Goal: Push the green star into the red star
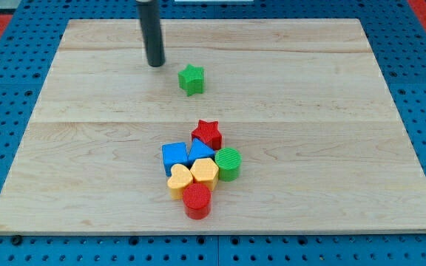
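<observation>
Green star (191, 79) sits alone on the desk's (331, 111) upper half, slightly to the view's left of centre, nothing touching it.

Red star (207, 134) lies below it toward the view's bottom and a touch to the view's right, well apart from the green star, bare wood between them. It forms the top of a tight cluster.

Cluster, from the red star downward: two blue blocks, a blue cube (174, 157) on the view's left and a second blue block (200, 151) pressed against the red star, shape not clear. A green cylinder (228, 163) on the view's right edge of the group. Two yellow blocks below the blues, one heart-like (180, 179), one roughly hexagonal (205, 171). A red cylinder (197, 200) lowest of all.

My tip (155, 64) rests on the desk up and to the view's left of the green star, near it but apart, a gap showing. The tool is a plain dark rod: no jaws, nothing held.

Desk is pale wooden board on a blue pegboard surface (6, 89).
</observation>
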Tool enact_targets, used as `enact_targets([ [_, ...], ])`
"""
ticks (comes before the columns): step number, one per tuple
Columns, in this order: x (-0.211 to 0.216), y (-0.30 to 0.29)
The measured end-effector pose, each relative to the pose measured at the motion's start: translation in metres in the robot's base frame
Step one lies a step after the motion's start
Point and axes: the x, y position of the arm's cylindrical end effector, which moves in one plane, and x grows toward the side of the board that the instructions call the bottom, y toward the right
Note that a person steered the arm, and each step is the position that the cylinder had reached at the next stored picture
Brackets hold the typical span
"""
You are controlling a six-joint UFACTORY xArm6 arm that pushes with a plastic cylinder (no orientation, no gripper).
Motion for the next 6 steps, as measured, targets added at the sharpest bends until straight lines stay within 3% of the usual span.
enact_targets([
  [1, 0.013, 0.069],
  [6, 0.15, 0.062],
])
